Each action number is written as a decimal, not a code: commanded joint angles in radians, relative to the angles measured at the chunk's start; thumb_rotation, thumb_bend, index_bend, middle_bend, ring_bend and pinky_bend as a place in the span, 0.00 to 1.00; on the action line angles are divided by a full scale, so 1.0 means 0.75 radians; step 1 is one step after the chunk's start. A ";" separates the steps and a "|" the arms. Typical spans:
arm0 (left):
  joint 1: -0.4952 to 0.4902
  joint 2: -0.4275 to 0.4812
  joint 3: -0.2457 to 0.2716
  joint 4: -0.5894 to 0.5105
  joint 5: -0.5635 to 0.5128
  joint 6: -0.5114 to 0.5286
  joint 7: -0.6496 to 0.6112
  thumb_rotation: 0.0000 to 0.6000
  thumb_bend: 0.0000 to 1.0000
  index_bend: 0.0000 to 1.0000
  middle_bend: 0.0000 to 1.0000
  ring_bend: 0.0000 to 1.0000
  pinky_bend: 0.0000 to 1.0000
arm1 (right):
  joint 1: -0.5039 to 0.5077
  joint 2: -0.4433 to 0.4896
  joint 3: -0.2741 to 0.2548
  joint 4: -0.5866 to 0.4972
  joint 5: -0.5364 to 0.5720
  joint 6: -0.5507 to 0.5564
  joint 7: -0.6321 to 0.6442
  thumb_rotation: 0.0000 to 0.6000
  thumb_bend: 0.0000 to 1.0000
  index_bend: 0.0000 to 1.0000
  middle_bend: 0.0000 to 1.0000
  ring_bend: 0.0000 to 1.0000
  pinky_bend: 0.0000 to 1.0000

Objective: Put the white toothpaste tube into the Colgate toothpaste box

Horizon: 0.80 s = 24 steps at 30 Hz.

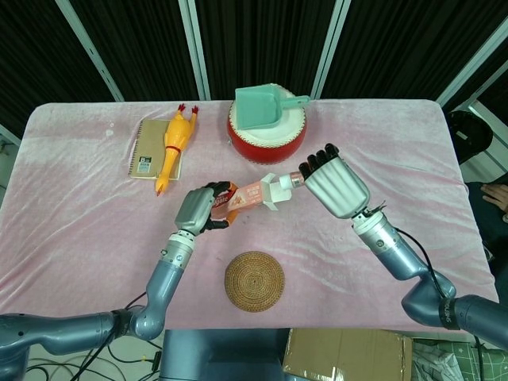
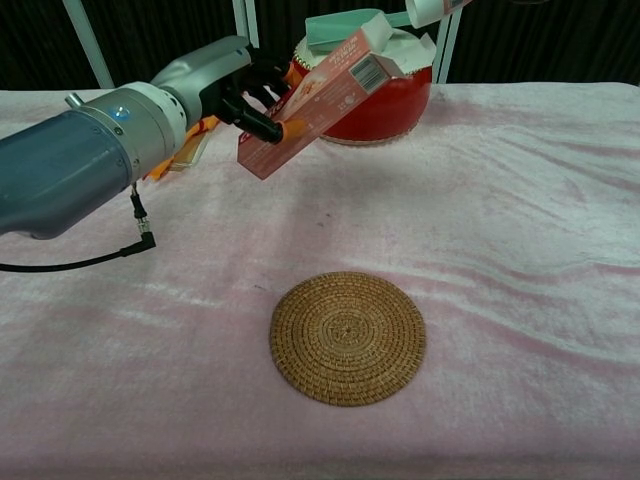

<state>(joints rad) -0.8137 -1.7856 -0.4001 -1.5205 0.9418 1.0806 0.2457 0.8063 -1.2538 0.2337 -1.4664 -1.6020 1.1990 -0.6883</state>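
My left hand (image 1: 203,209) grips the Colgate toothpaste box (image 1: 252,194) by its closed end, fingers wrapped round it, holding it up off the pink tablecloth (image 1: 87,214) and tilted, with its open flaps pointing toward two o'clock. My right hand (image 1: 335,184) is raised opposite, at three o'clock from the box; its fingers are curled over the white toothpaste tube (image 1: 295,179), whose capped end sticks out toward nine o'clock, right at the box's flaps. In the chest view only the cap end shows at the top edge, just above the open mouth. At twelve o'clock from the box sits the red drum (image 1: 266,135) with the green scoop (image 1: 262,108) on top. The woven coaster (image 1: 255,281) lies at six o'clock.
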 commanded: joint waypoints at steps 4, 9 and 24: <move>-0.017 -0.002 -0.009 -0.023 -0.020 0.006 0.028 1.00 0.43 0.39 0.34 0.27 0.39 | 0.010 -0.001 -0.016 0.010 -0.037 0.003 0.015 1.00 0.39 0.65 0.58 0.56 0.48; -0.026 -0.004 -0.005 -0.039 -0.016 0.008 0.032 1.00 0.43 0.39 0.34 0.27 0.39 | 0.012 -0.009 -0.026 0.020 -0.053 0.004 0.021 1.00 0.39 0.65 0.58 0.56 0.48; -0.047 -0.009 -0.019 -0.079 -0.080 0.009 0.048 1.00 0.43 0.39 0.33 0.27 0.39 | 0.020 -0.018 -0.040 0.063 -0.086 0.004 0.018 1.00 0.39 0.65 0.58 0.55 0.48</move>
<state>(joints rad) -0.8482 -1.7927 -0.4133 -1.5781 0.8836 1.0876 0.2808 0.8209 -1.2676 0.2047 -1.4217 -1.6640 1.2017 -0.6753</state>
